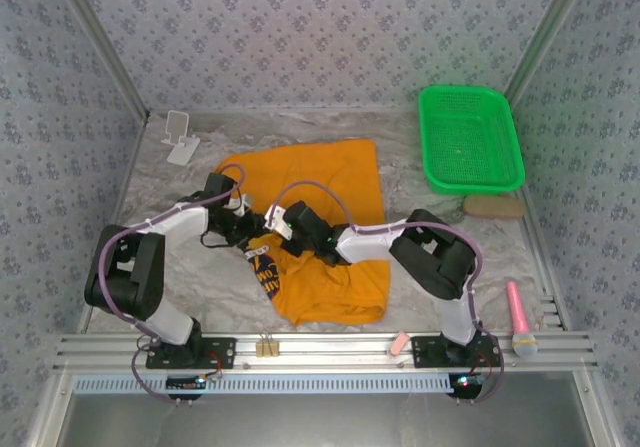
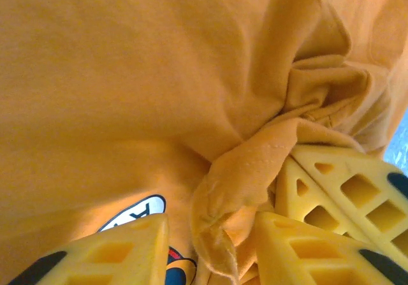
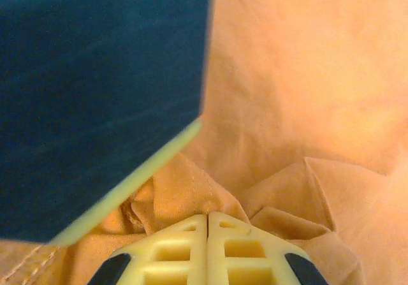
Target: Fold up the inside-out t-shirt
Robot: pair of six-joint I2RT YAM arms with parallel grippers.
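The orange t-shirt (image 1: 330, 182) lies rumpled mid-table, its lettered print (image 1: 265, 272) showing at the near left edge. Both grippers meet at the shirt's left side. My left gripper (image 1: 250, 233) is open, and in the left wrist view a bunched fold of the t-shirt (image 2: 127, 74) hangs between its spread fingers (image 2: 127, 250), beside the print (image 2: 137, 211). My right gripper (image 1: 273, 220) is shut, its fingers against a gather of the t-shirt (image 3: 306, 94) at their tips (image 3: 208, 216). The right fingers (image 2: 344, 189) press against that same bunch. A dark left finger (image 3: 95, 94) looms close.
A green basket (image 1: 470, 137) stands at the back right, with a brown lump (image 1: 493, 207) just in front of it. A white stand (image 1: 180, 137) is at the back left. A pink-handled tool (image 1: 520, 317) lies by the right rail. Small clips (image 1: 266, 347) sit on the front rail.
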